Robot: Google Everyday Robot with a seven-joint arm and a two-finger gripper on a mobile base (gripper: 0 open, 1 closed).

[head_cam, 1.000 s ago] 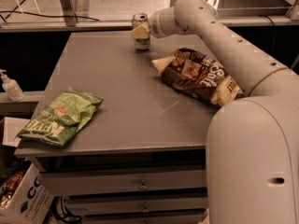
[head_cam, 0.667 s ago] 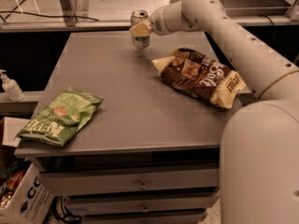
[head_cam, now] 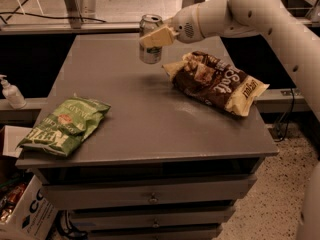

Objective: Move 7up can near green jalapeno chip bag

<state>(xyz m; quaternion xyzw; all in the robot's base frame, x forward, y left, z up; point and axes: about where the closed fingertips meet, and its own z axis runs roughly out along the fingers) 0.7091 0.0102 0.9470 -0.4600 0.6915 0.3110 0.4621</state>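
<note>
Right, fingers: clenched on the 7up can, one cream pad laid across its front face, the other hidden behind it
Gripper: at the far middle of the grey table, reaching in from the view's right at the end of the white arm
7up can: in the grasp, upright; it looks lifted just off the table top, though the gap beneath it is hard to make out
Can's long axis: vertical, silver top up, the printed side toward the camera and half covered by the pad
Green jalapeno chip bag: lying flat at the near left corner of the table, well apart from the can
Way from can to bag: toward the camera and to the view's left, a diagonal over bare table top with nothing standing in it
Bag's long axis: slanting from the near left edge up toward the table's middle, white lettering at the near end, the far right corner being the part closest to the can
Brown-and-cream snack bag: near the can on the view's right, not touching it, and off the diagonal
Next move, as a judgement: carry the can upright along that diagonal and set it down just beside the bag's inner edge, not on the crinkled foil, where it would likely tip
Off the table: a pump bottle on the ledge at left and a cardboard box on the floor, neither in the way
</note>
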